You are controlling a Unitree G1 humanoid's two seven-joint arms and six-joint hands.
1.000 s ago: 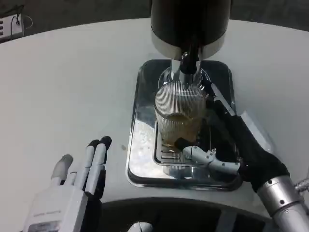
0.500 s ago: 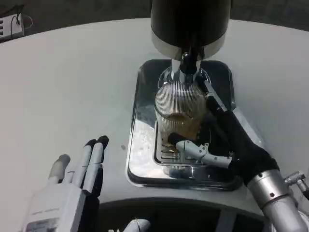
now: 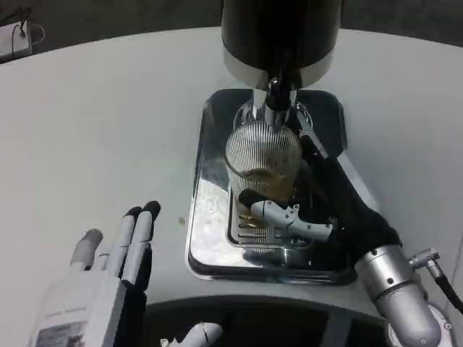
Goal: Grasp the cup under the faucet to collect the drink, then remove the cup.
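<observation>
Under the faucet (image 3: 273, 97), on the steel drip tray (image 3: 210, 217), the ribbed cup (image 3: 262, 155) holds some amber drink with the right hand (image 3: 318, 210) still open around it, so collecting looks under way and the next move calls for closing the right fingers on the cup.

A round white bench (image 3: 94, 130) fills most of the frame, with dark floor (image 3: 130, 14) beyond its far edge along the top.
</observation>
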